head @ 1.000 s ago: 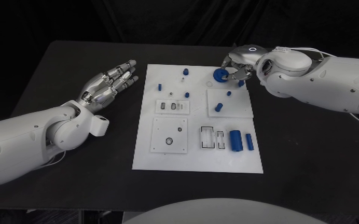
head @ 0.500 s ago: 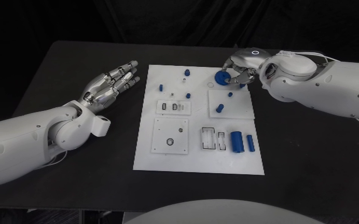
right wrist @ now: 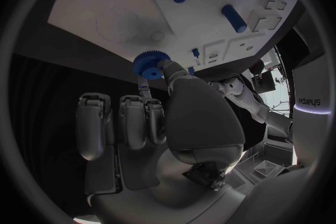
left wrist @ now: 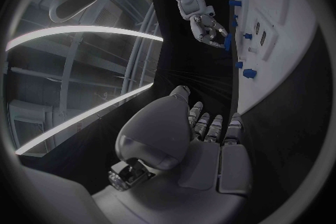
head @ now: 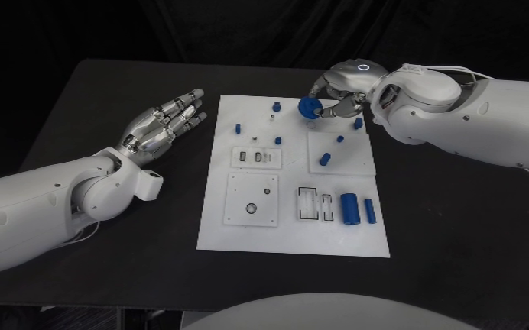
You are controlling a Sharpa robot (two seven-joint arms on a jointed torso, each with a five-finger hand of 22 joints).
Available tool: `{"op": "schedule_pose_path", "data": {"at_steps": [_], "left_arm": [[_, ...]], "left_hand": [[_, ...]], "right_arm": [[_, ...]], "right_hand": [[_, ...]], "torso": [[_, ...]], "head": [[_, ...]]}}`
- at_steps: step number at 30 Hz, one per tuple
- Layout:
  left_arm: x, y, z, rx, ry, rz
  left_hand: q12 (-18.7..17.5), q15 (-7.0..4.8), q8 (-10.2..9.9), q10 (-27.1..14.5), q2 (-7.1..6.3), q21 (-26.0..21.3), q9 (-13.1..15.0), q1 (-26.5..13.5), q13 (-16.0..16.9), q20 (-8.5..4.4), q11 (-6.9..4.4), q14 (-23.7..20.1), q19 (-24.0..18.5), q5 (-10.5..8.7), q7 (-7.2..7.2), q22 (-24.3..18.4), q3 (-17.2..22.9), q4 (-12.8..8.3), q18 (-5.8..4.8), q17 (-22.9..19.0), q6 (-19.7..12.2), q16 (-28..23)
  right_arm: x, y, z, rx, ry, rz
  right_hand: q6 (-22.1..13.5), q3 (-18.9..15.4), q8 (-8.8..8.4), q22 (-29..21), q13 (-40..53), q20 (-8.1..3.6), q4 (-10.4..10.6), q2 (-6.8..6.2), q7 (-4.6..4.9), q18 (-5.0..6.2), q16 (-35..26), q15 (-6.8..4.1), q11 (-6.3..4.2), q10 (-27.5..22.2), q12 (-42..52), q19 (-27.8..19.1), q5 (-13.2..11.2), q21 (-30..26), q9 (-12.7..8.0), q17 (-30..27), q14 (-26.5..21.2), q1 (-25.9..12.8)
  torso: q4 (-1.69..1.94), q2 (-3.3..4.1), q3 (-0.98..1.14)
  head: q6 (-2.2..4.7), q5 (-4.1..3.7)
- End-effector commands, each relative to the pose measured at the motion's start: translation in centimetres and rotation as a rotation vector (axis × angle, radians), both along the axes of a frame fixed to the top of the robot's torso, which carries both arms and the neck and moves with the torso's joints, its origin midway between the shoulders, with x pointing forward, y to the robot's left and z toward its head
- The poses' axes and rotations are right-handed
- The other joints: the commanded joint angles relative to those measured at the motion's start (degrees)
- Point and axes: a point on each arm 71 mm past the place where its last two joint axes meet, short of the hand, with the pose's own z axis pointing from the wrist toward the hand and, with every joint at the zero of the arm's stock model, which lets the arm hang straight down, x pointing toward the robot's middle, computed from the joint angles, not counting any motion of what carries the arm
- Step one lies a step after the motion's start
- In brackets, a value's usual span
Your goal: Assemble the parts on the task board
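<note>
Right hand lifted blue gear leftward off task board, pinching it | left hand lay empty, fingers apart.

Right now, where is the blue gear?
In the head view, the blue gear is pinched in the right robot hand, above the task board's far edge, near a small blue peg.

Gear seemingly above task board

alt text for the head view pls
The right hand holds a blue gear over the far edge of a white task board on a black table. The left hand lies open beside the board.
</note>
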Motion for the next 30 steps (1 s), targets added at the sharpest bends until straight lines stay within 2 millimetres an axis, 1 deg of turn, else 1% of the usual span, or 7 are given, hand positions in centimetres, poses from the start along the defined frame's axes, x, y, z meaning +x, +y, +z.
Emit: {"op": "schedule_pose_path", "data": {"at_steps": [1, 7, 14, 18, 23, 27, 30], "left_arm": [[-0.2, -0.1, 0.4, -0.05, -0.049, -0.012], [-0.1, -0.1, 0.4, -0.049, -0.048, -0.012], [0.0, -0.4, 0.3, -0.049, -0.047, -0.017], [0.0, -0.4, 0.3, -0.049, -0.045, -0.018], [0.0, -0.4, 0.3, -0.047, -0.043, -0.018], [0.1, -0.4, 0.3, -0.047, -0.042, -0.02], [0.1, -0.5, 0.3, -0.046, -0.043, -0.019]], "left_hand": [[0.2, 0.32, 0.0, 0.1, -0.04, 0.2, 0.0, -0.4, 0.0, 0.5, 0.4, 0.0, 0.0, -0.22, -0.01, 0.1, -0.1, 0.4, 0.61, -0.1, -0.5, -0.2], [0.2, 0.6, 0.0, 0.2, -0.09, 0.3, 0.0, -0.6, 0.0, 0.72, 0.53, 0.0, 0.0, -0.57, -0.04, 0.1, -0.1, 0.5, 0.59, -0.1, -0.4, -0.2], [0.2, 0.68, 0.0, 0.2, -0.11, 0.3, 0.0, -0.6, 0.0, 0.82, 0.57, 0.0, 0.0, -1.01, -0.01, 0.1, -0.1, 0.6, 0.59, -0.1, -0.4, -0.2], [0.2, 0.71, 0.0, 0.2, -0.1, 0.3, 0.0, -0.6, 0.0, 0.85, 0.58, 0.0, 0.1, -1.14, -0.02, 0.1, -0.1, 0.6, 0.59, -0.1, -0.4, -0.2], [0.2, 0.76, 0.1, 0.3, -0.13, 0.3, 0.0, -0.7, 0.0, 0.9, 0.52, 0.0, 0.0, -1.56, 0.24, 0.1, -0.1, 0.6, 0.58, -0.1, -0.3, -0.2], [0.2, 0.76, 0.1, 0.3, -0.13, 0.3, 0.1, -0.7, 0.0, 0.9, 0.48, 0.0, 0.0, -1.64, 0.32, 0.1, -0.1, 0.6, 0.58, -0.1, -0.2, -0.2], [0.2, 0.81, 0.0, 0.2, -0.14, 0.3, 0.0, -0.8, 0.0, 0.92, 0.79, 0.0, 0.0, -1.79, -0.32, 0.1, -0.1, 0.6, 0.58, -0.1, -0.8, -0.2]], "right_arm": [[0.1, 0.7, 0.1, -0.011, 0.003, 0.021], [0.7, 2.3, -0.2, -0.023, 0.011, 0.043], [1.2, 4.3, -0.7, -0.037, 0.026, 0.068], [1.4, 5.1, -1.0, -0.047, 0.037, 0.077], [1.8, 6.1, -1.6, -0.065, 0.056, 0.083], [2.0, 6.8, -2.0, -0.071, 0.065, 0.091], [2.1, 7.3, -2.2, -0.074, 0.069, 0.099]], "right_hand": [[1.5, 0.4, 8.01, 12.3, 15.1, -0.18, -0.1, 0.05, -1.74, -0.63, -0.1, -0.15, -0.06, 6.0, 0.2, 3.2, -0.4, 0.3, 14.9, 8.0, 4.4, -0.7], [1.2, 0.5, 7.7, 12.3, 15.1, -0.17, 0.0, -0.05, -1.64, -0.63, -0.2, -0.13, -0.01, 6.0, 0.2, 3.3, -0.7, 0.3, 14.9, 7.9, 4.4, -0.8], [1.1, 0.7, 7.4, 12.3, 15.1, -0.13, 0.0, -0.12, -1.51, -0.61, -0.3, -0.07, 0.08, 6.0, 0.2, 3.2, -1.3, 0.3, 14.9, 7.7, 4.3, -0.8], [0.9, 0.9, 7.15, 12.3, 15.1, -0.09, -0.1, -0.14, -1.44, -0.61, -0.3, -0.02, 0.14, 6.0, 0.2, 3.2, -1.6, 0.2, 14.9, 7.6, 4.3, -0.9], [0.6, 1.1, 6.68, 12.2, 15.1, -0.03, -0.1, -0.13, -1.32, -0.55, -0.4, 0.06, 0.24, 6.0, 0.2, 3.1, -1.9, 0.1, 14.8, 7.5, 4.3, -0.9], [0.1, 1.4, 5.99, 12.1, 15.1, 0.07, -0.1, -0.23, -1.14, -0.52, -0.4, 0.18, 0.38, 6.0, 0.2, 3.0, -2.4, 0.0, 14.6, 7.6, 4.3, -1.0], [-0.2, 1.6, 5.5, 12.1, 15.1, 0.13, -0.1, -0.3, -1.05, -0.49, -0.4, 0.25, 0.47, 6.0, 0.2, 2.9, -2.6, -0.2, 14.5, 7.6, 4.3, -1.1]], "torso": [[-0.14, 0.01, -0.02], [-0.21, 0.03, -0.07], [-0.05, 0.1, 0.09], [-0.07, 0.05, 0.07], [-0.08, 0.11, 0.07], [-0.14, 0.08, 0.04], [-0.07, 0.1, 0.03]], "head": [[-0.02, 0.32], [-0.15, 0.45], [-0.45, 0.53], [-0.72, 0.68], [-0.71, 0.58], [-0.86, 0.83], [-0.89, 0.8]]}}
